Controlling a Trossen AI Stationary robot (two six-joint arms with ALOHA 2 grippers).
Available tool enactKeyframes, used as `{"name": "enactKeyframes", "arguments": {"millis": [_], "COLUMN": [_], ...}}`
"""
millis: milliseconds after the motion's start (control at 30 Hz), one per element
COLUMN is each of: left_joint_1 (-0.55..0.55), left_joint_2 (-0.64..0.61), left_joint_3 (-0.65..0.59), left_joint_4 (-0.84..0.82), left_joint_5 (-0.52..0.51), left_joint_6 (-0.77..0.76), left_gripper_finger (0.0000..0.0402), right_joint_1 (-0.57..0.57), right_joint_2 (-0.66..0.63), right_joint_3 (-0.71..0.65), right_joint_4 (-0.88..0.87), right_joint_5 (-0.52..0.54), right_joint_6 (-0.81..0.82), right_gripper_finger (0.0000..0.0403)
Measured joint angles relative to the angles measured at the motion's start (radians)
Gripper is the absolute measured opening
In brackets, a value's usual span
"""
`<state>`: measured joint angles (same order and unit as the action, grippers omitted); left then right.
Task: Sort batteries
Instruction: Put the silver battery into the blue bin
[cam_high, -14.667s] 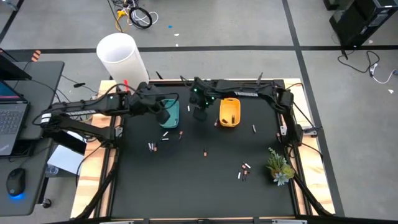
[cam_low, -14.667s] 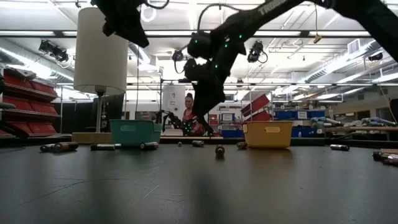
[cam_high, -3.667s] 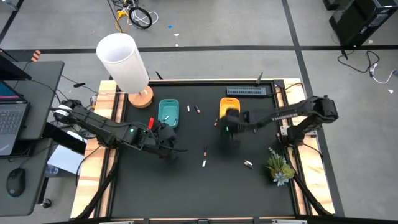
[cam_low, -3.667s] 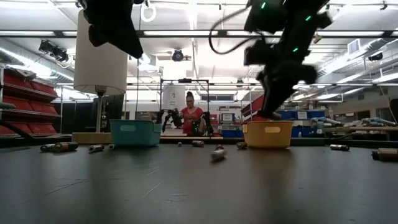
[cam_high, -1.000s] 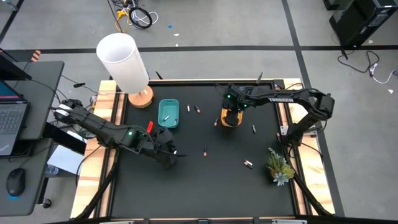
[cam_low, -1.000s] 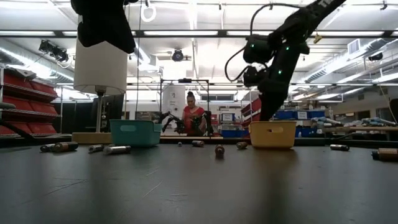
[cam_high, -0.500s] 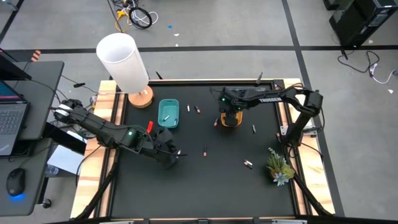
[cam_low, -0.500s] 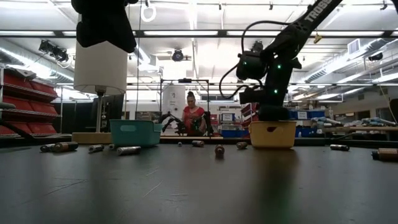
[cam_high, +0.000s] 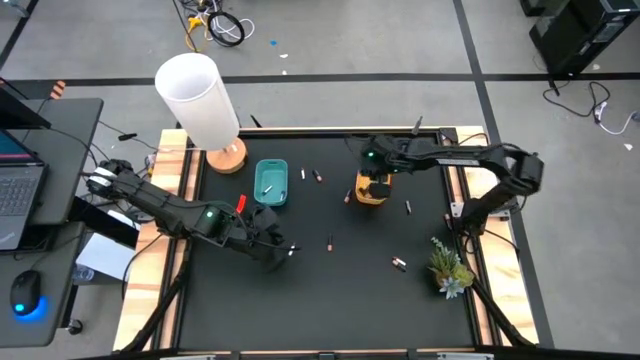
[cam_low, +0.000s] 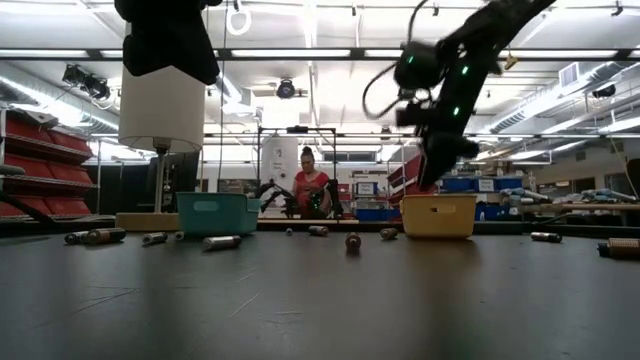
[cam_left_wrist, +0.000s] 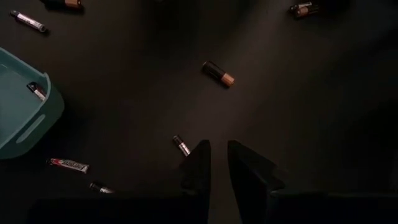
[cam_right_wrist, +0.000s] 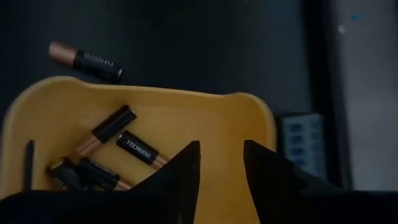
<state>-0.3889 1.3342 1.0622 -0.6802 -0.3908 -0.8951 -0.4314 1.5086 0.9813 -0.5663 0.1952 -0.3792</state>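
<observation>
- Above the yellow tray (cam_high: 370, 190), the right gripper (cam_right_wrist: 221, 163) hangs with fingers spread and nothing between them; dark copper-ended batteries (cam_right_wrist: 134, 146) lie in the tray, one (cam_right_wrist: 86, 60) just outside it.
- Left gripper (cam_left_wrist: 219, 163) hovers near the teal tray (cam_high: 271, 182), fingers narrowly parted and empty, a small battery (cam_left_wrist: 181, 145) just beside them.
- More batteries (cam_high: 398, 264) lie scattered on the black table (cam_high: 340, 300).

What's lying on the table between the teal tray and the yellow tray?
Three batteries lie between the teal tray and yellow tray, seen from above.
</observation>
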Motion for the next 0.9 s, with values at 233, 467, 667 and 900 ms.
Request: {"name": "enactKeyframes", "arguments": {"millis": [233,467,667,900], "left_joint_1": [0.000,-0.074,-0.097,-0.075], "left_joint_2": [0.020,0.082,0.158,0.310], "left_joint_3": [0.000,-0.001,-0.052,-0.090], "left_joint_4": [0.057,0.047,0.140,0.397], "left_joint_5": [0.032,0.068,0.030,-0.083], "left_joint_6": [-0.019,-0.106,-0.132,-0.171], "left_gripper_finger": [0.0066,0.0066,0.0067,0.0124], "right_joint_1": [0.115,0.344,0.508,0.627], "right_joint_2": [-0.209,-0.311,-0.311,-0.274], "right_joint_3": [0.000,0.000,0.000,0.000], "right_joint_4": [-0.026,-0.015,0.092,0.167], "right_joint_5": [-0.047,-0.059,-0.033,0.028], "right_joint_6": [0.236,0.456,0.542,0.617], "right_gripper_finger": [0.0126,0.0122,0.0116,0.0102]}}
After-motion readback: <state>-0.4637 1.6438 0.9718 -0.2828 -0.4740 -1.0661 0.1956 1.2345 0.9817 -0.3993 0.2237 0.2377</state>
